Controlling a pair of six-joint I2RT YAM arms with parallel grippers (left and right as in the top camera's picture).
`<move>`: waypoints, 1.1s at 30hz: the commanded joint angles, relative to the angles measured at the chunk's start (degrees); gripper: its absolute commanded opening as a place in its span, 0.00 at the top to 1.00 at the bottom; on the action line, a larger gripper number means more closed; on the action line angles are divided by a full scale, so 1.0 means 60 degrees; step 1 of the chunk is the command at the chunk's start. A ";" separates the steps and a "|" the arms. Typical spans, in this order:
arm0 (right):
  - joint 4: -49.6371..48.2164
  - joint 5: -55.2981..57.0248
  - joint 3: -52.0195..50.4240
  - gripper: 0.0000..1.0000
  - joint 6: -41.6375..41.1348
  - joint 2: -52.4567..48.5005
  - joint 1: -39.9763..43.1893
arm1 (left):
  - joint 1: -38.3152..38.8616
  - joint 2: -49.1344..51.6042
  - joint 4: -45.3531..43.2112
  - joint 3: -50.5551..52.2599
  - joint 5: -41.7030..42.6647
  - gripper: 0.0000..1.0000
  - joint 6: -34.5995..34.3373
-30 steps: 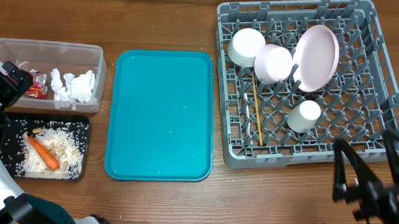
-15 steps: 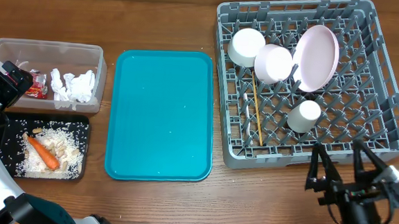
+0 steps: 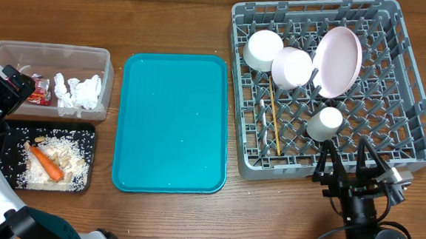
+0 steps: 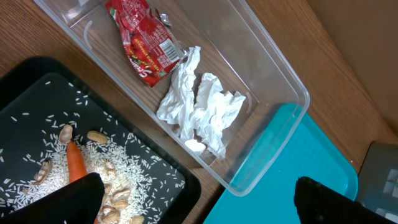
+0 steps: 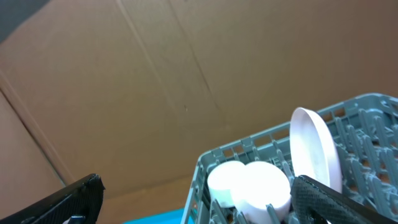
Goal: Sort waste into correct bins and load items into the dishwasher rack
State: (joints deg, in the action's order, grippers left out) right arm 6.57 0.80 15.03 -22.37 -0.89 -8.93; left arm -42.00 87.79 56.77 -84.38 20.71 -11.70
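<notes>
Spread wide and holding nothing: the right gripper (image 3: 344,153), poised at the edge of the grey rack (image 3: 419,139) nearest the robot. Likewise open and empty, the left gripper (image 4: 198,183), hanging over the spot where the clear tub (image 3: 50,50) and the black tray (image 3: 49,126) meet at the left end of the wooden table (image 3: 174,28).

Loaded in the rack: two white bowls (image 3: 263,50) (image 3: 291,67), touching each other toward its far left. Just beside them, a white plate (image 3: 337,62) standing on edge. Nearer the robot, a small cup (image 3: 324,123), with chopsticks (image 3: 274,123) lying along the lattice floor to its left.

In the tub: a red wrapper (image 4: 144,38) beside a crumpled tissue (image 4: 199,109). On the black tray: a carrot (image 3: 46,163) amid scattered rice (image 3: 73,163) and a few nut-like bits (image 4: 96,135).

Between bins and rack, a teal tray (image 3: 172,124) lying flat.
</notes>
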 commanded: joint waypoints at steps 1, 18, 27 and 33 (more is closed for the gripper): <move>-0.0455 -0.0044 -0.0492 0.00 -0.0025 0.0117 0.0157 | 0.0004 0.0011 -0.0007 -0.0222 -0.0062 0.00 -0.0051; -0.1690 0.0168 -0.2299 0.00 -0.0033 0.0120 0.0404 | 0.0004 0.0011 -0.0007 -0.0222 -0.0062 0.00 -0.0051; -0.0776 0.0168 -0.2430 0.00 -0.0033 0.0120 0.0452 | 0.0004 0.0011 -0.0007 -0.0222 -0.0062 0.00 -0.0051; -0.0321 -0.0004 -0.2430 0.00 -0.0033 0.0120 0.0448 | 0.0004 0.0011 -0.0007 -0.0222 -0.0062 0.00 -0.0051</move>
State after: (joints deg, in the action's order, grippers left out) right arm 4.84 1.06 1.06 -22.44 -0.84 -6.68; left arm -42.00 87.79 56.77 -84.38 20.73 -11.70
